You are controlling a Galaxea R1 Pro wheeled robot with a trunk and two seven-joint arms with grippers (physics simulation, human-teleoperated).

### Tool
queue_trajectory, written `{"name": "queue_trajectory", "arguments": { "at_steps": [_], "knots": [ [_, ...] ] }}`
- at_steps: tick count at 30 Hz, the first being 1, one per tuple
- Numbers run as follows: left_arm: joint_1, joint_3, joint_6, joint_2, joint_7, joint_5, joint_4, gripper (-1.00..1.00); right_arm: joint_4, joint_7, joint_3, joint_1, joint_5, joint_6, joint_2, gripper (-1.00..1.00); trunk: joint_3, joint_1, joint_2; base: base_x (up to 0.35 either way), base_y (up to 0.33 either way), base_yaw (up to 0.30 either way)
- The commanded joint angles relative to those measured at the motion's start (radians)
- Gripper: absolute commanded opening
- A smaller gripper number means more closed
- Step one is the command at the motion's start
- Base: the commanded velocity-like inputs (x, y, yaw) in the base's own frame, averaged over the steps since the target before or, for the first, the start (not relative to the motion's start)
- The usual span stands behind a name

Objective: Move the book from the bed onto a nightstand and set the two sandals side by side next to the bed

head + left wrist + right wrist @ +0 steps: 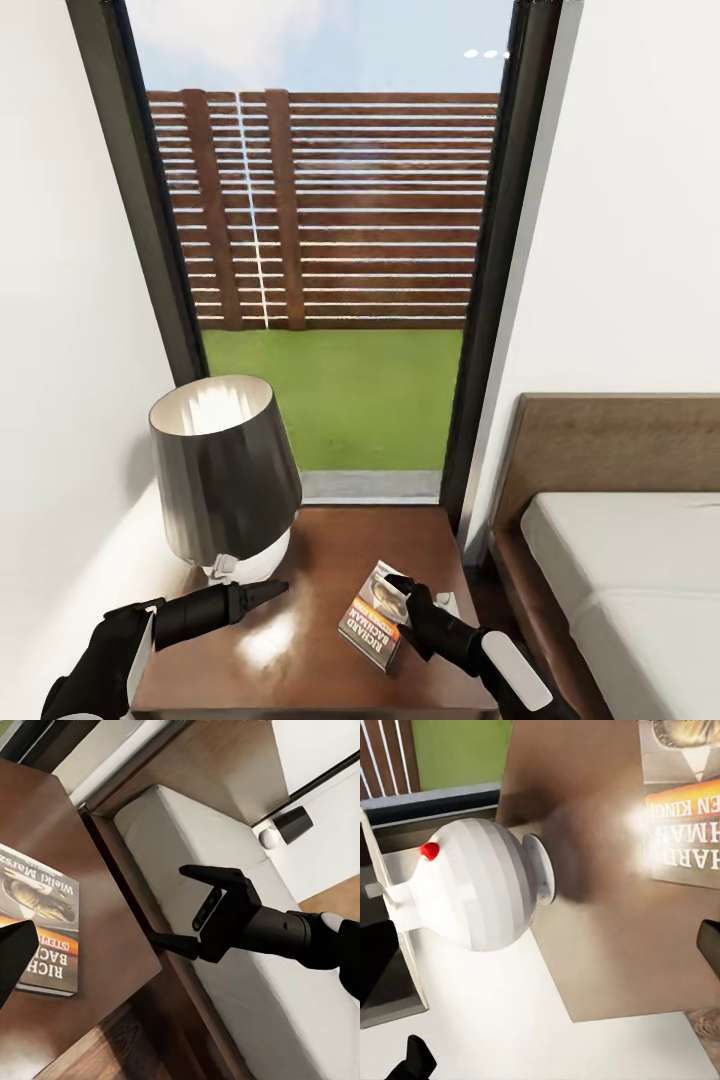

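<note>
Right jaws: the right gripper (404,592) hangs over the far right part of the book, with its two dark fingers spread apart. In the left wrist view the same gripper (189,907) shows a clear gap between the fingers and nothing is inside it. I cannot tell if a fingertip touches the cover.

Left jaws: the left gripper (272,590) hovers low over the left part of the nightstand top, just in front of the lamp base. The fingers are spread wide apart, so the jaws are open, and they hold nothing.

Book: the book (377,613) lies flat on the nightstand, right of the middle. It is a thin paperback with a glossy cover, an orange band with white letters and a greyish picture.

Nightstand: the nightstand (300,650) is of dark brown wood with a polished top that reflects light. It stands just beside the bed.

Bed: the bed (640,590) has a brown wooden frame and headboard and a smooth pale mattress.

Lamp: the lamp (225,470) has a dark conical shade and a round white ribbed base, standing on the far left corner of the nightstand.

Window: a tall window (330,250) with dark frame shows a slatted wooden fence and green grass.
</note>
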Motion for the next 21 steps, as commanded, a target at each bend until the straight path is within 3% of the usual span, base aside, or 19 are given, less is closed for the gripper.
{"name": "queue_trajectory", "arguments": {
  "at_steps": [1, 21],
  "knots": [
    [-0.001, 0.004, 0.011, -0.001, -0.008, -0.010, -0.001, 1.00, 0.000, 0.002, 0.000, -0.001, 0.000, 0.002, 0.000, 1.00, 0.002, -0.004, 0.007, 0.000, 0.000, 0.000],
    [-0.001, 0.004, 0.011, -0.001, -0.008, -0.010, -0.001, 1.00, -0.005, 0.003, 0.002, -0.001, -0.001, 0.002, 0.001, 1.00, 0.065, -0.081, 0.147, 0.000, 0.000, 0.000]
  ]
}}
